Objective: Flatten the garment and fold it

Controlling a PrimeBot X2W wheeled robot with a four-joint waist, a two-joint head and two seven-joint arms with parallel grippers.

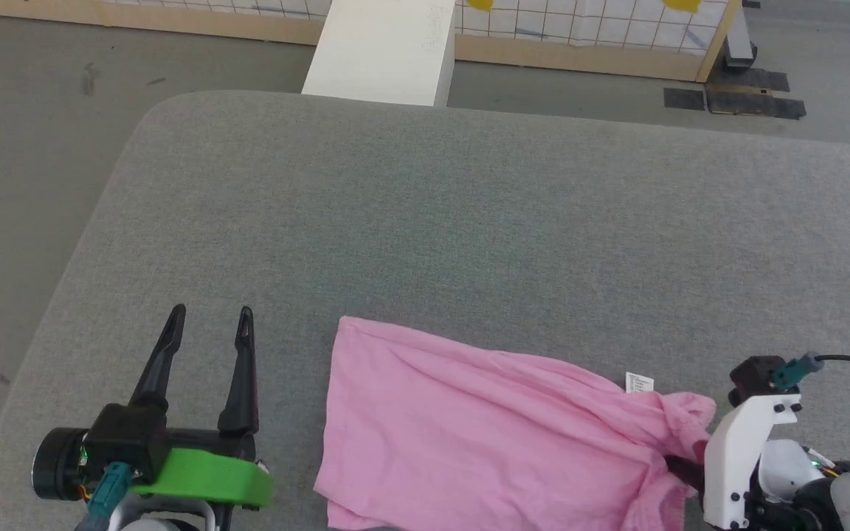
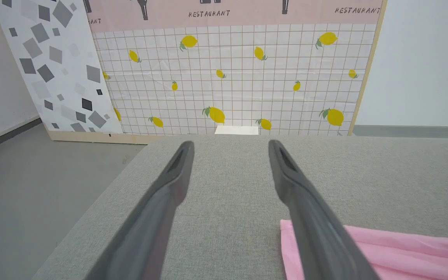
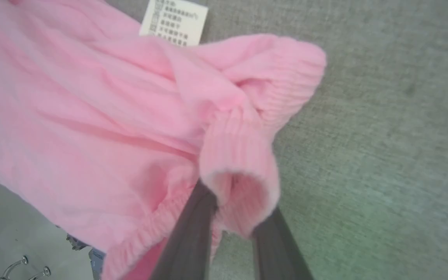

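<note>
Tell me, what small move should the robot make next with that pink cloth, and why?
Probably pull the right gripper gently outward, away from the open left gripper. Its fingers pinch the bunched ribbed band of the garment, and the cloth lies wrinkled on the grey table, so a tug should spread it.

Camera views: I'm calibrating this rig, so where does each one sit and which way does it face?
Head view: on the robot's head, looking forward and down at the grey padded table and pink garment; open left gripper lower left, white right wrist lower right.
Left wrist view: low over the table, facing the lemon-patterned panel along its own fingers.
Right wrist view: close above the garment, right gripper pinching its ribbed band.
Head and left wrist views share the garment's left edge.
</note>
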